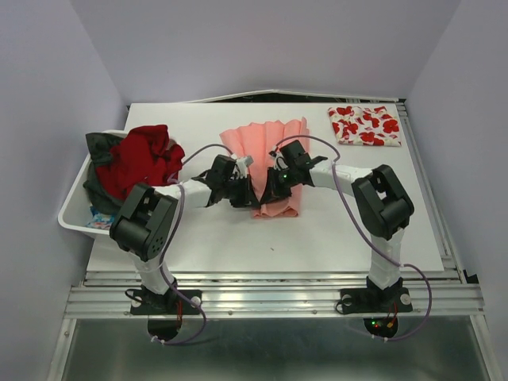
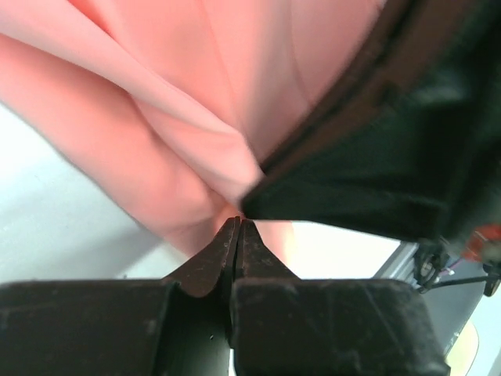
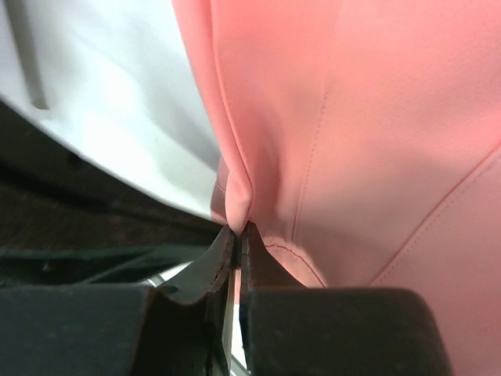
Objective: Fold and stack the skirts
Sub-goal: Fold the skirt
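Pink skirt [image 1: 266,143]: mid-tabletop [image 1: 198,246], near edge bunched between your arms.
Your left jaws: clamped on that edge.
Your right jaws: clamped alongside.
Floral skirt [image 1: 364,125]: folded, far-right corner.

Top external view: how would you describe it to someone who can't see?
Two robot arms pinch a salmon-pink pleated skirt in the middle of a white table, left gripper and right gripper side by side. A folded flower-print skirt lies far right; a white bin of clothes sits left.
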`<act>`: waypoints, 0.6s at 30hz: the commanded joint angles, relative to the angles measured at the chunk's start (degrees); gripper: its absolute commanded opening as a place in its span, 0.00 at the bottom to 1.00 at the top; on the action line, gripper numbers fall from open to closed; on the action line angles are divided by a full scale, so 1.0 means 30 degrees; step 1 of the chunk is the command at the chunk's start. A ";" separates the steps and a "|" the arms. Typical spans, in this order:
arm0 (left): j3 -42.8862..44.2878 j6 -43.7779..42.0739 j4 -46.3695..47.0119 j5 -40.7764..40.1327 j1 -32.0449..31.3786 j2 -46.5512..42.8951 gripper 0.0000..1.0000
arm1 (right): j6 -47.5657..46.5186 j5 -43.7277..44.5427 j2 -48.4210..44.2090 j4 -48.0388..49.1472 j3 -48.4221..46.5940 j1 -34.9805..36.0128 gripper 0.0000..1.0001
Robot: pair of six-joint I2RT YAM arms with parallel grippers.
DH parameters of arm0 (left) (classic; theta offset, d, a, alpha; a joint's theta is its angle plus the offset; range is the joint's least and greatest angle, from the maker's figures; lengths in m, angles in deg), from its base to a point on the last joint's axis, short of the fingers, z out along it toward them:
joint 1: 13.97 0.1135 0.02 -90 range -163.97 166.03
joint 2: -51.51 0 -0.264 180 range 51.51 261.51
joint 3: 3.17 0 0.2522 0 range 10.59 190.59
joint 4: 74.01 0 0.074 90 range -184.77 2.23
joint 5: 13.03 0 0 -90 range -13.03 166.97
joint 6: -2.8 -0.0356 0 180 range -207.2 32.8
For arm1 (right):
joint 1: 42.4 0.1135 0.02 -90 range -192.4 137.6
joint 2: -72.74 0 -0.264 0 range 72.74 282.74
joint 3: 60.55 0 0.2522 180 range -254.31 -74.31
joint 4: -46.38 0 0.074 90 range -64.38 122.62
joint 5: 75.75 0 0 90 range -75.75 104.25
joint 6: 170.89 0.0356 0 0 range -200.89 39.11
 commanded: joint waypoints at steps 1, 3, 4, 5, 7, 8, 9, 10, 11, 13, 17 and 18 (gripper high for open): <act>-0.0162 -0.0221 0.0202 0.0353 0.0069 -0.2498 0.03 | 0.1029 -0.1232 -0.0226 0.2748 -0.0462 -0.0472 0.01; -0.0016 -0.0543 -0.0471 0.0177 0.0069 -0.3083 0.03 | 0.1059 -0.1203 -0.0520 0.2749 -0.0785 -0.0650 0.01; 0.0217 -0.0747 -0.1403 -0.0317 0.0069 -0.3231 0.03 | 0.1030 -0.1174 -0.0638 0.2720 -0.0990 -0.0824 0.01; 0.0277 -0.0952 -0.1731 -0.0670 0.0069 -0.3465 0.01 | 0.1029 -0.1231 -0.0755 0.2690 -0.1021 -0.0826 0.01; 0.0307 -0.1421 -0.2291 -0.1376 0.0128 -0.3818 0.00 | 0.1088 -0.1378 -0.0960 0.2690 -0.0992 -0.1031 0.01; 0.0249 -0.1452 -0.2929 -0.1318 0.0302 -0.3761 0.00 | 0.1030 -0.1436 -0.1106 0.2661 -0.0847 -0.1031 0.01; 0.0248 -0.1452 -0.2936 -0.1318 0.0449 -0.3702 0.00 | 0.1029 -0.1437 -0.1107 0.2661 -0.0759 -0.1031 0.01; 0.0132 -0.1307 -0.2878 -0.1231 0.0566 -0.3643 0.00 | 0.1058 -0.1437 -0.1165 0.2690 -0.0671 -0.1031 0.01; 0.0131 -0.1218 -0.2877 -0.1230 0.0713 -0.3498 0.00 | 0.1059 -0.1437 -0.1137 0.2690 -0.0583 -0.1031 0.01; 0.0219 -0.1130 -0.2790 -0.0996 0.0860 -0.2855 0.00 | 0.1175 -0.1466 -0.1078 0.2690 -0.0553 -0.1031 0.01; 0.0745 -0.1041 -0.2642 -0.0995 0.0773 -0.1274 0.00 | 0.1585 -0.1875 -0.1049 0.2719 -0.0903 -0.1031 0.01; 0.0920 -0.1071 -0.2701 -0.0996 0.0744 -0.0922 0.00 | 0.1673 -0.1935 -0.1049 0.2719 -0.1020 -0.1031 0.01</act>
